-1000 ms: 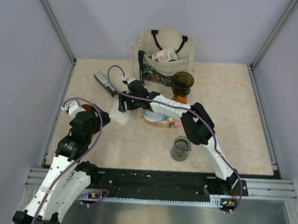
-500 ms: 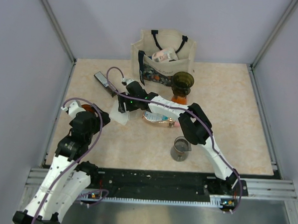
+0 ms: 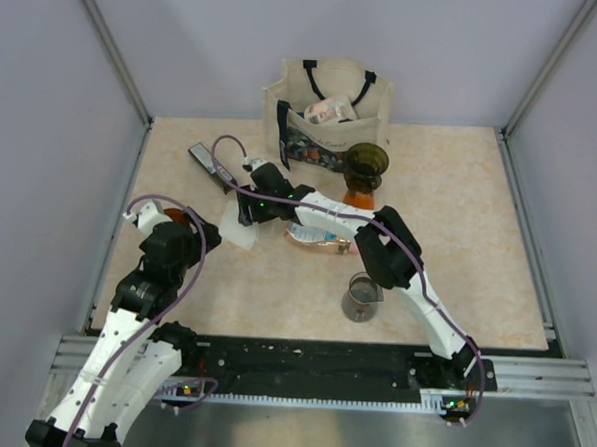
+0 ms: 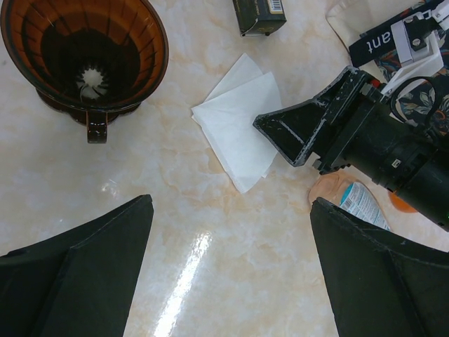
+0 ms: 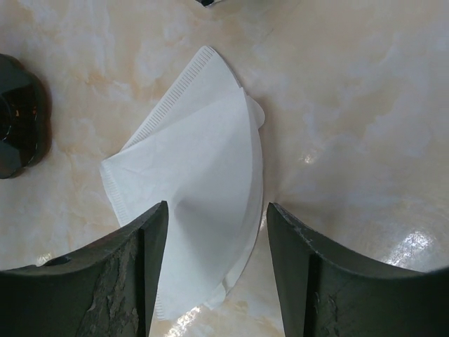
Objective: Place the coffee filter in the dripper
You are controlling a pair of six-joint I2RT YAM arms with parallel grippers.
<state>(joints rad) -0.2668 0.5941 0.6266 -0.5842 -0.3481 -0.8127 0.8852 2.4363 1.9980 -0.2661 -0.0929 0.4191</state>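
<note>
Coffee filter (image 5: 189, 182): white, folded flat, lying on the table (image 3: 459, 222), not in the dripper. It sits just beside the dripper (image 4: 137, 49), not touching it.

Right gripper (image 5: 216, 210): jaws apart, low over the filter, one finger on each side of its narrow end. No clamp visible yet.

Left gripper (image 4: 231, 202): jaws wide apart, empty, hanging over bare table near the dripper and the filter.

Risks, my judgement:
- Filter is thin paper flat on a slick top, so the fingers can slide over it or push it along instead of lifting it.
- The pinch may catch only the top layer, so the filter fans open or tears.
- Fingertips are very low and may scrape the table.
- A loose pinch drops it on the way across.
- It stays folded and lies across the rim instead of seating in the cone.
- Both arms crowd the same spot by the dripper, so they may bump, or knock the dripper.

Counts:
- filter: one, as far as I can tell; a second one stuck underneath can't be ruled out
- dripper by the left arm: one
- similar amber cup (image 3: 366, 167) on an orange base near the bag: one
- bag (image 3: 329, 110): one, with things inside
- black box (image 3: 207, 162): one
- glass beaker (image 3: 362, 295): one
- shiny pouch (image 3: 318, 240) under the right arm: one
- grippers: two
</note>
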